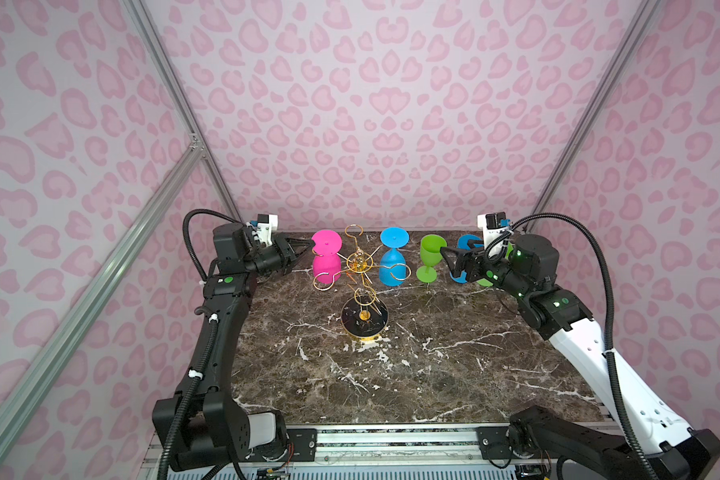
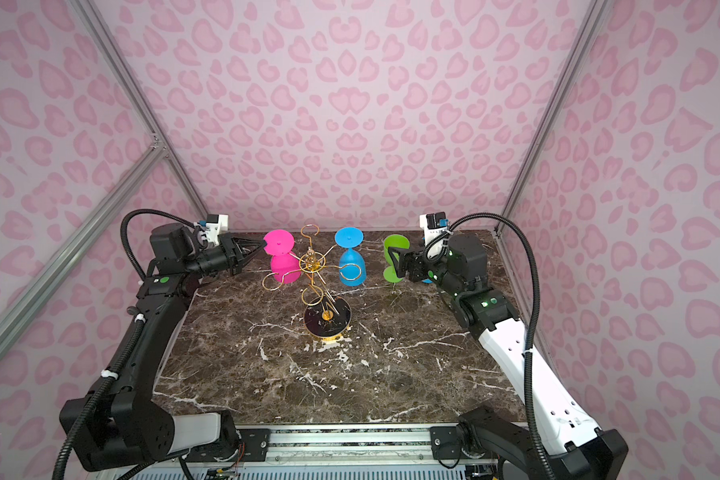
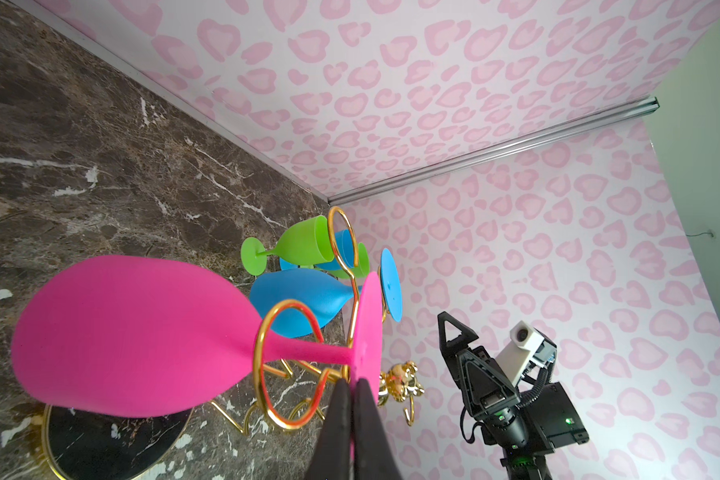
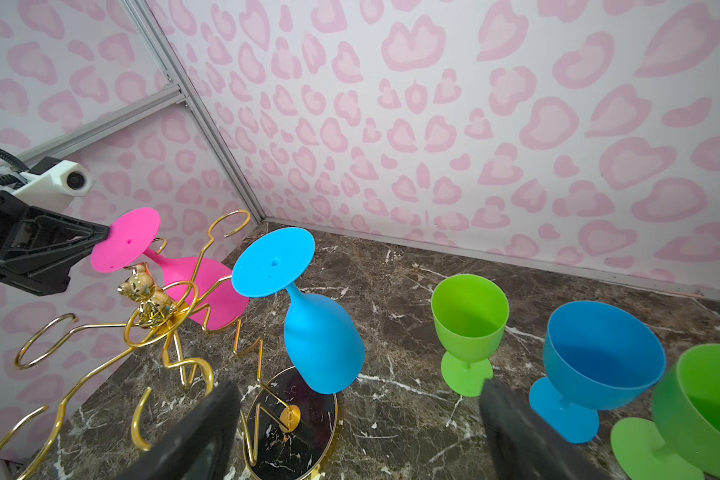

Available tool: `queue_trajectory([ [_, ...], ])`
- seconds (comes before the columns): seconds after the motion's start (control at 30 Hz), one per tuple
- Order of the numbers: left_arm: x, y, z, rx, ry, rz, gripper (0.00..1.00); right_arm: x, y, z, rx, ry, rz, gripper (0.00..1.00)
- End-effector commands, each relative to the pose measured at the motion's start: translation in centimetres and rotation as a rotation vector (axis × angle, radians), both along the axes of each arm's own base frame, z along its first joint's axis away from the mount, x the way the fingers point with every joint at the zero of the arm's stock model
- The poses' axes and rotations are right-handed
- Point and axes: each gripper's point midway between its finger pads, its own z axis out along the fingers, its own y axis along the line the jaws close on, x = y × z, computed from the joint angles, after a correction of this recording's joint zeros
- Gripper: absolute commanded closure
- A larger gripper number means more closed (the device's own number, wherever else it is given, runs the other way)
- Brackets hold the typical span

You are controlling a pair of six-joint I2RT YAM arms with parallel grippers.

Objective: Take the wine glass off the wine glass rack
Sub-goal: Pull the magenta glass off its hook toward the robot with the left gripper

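1. wine glass rack (image 1: 360, 266): thin gold wire stand with looped arms radiating from a central post and a round black gold-rimmed base. It stands upright towards the rear of the dark brown marble tabletop (image 1: 433, 374). A small gold figurine (image 4: 146, 299) tops the post.
2. pink wine glass (image 3: 134, 340): matte plastic. It hangs bowl-down, its stem inside a loop on the rack's left side, foot uppermost.
3. blue wine glass (image 4: 321, 345): same kind, hanging bowl-down from a loop on the rack's right side.
4. left gripper (image 3: 352, 390): black fingers pinched together on the rim of the pink wine glass's foot.
5. right gripper (image 1: 448, 262): jaws spread wide with nothing between them. It hovers well above the tabletop, not touching item 6.
6. narrow green goblet (image 4: 469, 311): upright on the tabletop, right of the rack.
7. wide blue goblet (image 4: 599, 361) and wide green goblet (image 4: 703, 407): broad-bowled and upright, side by side beyond item 6. Both are largely hidden behind the right gripper in both top views.
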Motion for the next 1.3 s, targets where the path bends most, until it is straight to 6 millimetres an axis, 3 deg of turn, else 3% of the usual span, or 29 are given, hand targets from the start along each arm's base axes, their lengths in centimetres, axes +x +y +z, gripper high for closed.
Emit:
queue_trajectory([
  [0.0, -0.6, -0.4, 0.8, -0.003, -0.042, -0.031, 0.96, 0.1, 0.0, 0.6, 0.016, -0.027, -0.002, 0.08],
  [0.67, -1.5, -1.3, 0.6, -0.009, -0.038, -0.056, 0.96, 0.0, 0.0, 0.7, 0.022, -0.026, -0.003, 0.08],
  [1.27, 0.3, -2.0, 1.1, -0.008, -0.048, -0.070, 0.96, 0.3, 0.2, 0.5, 0.018, -0.021, 0.001, 0.08],
])
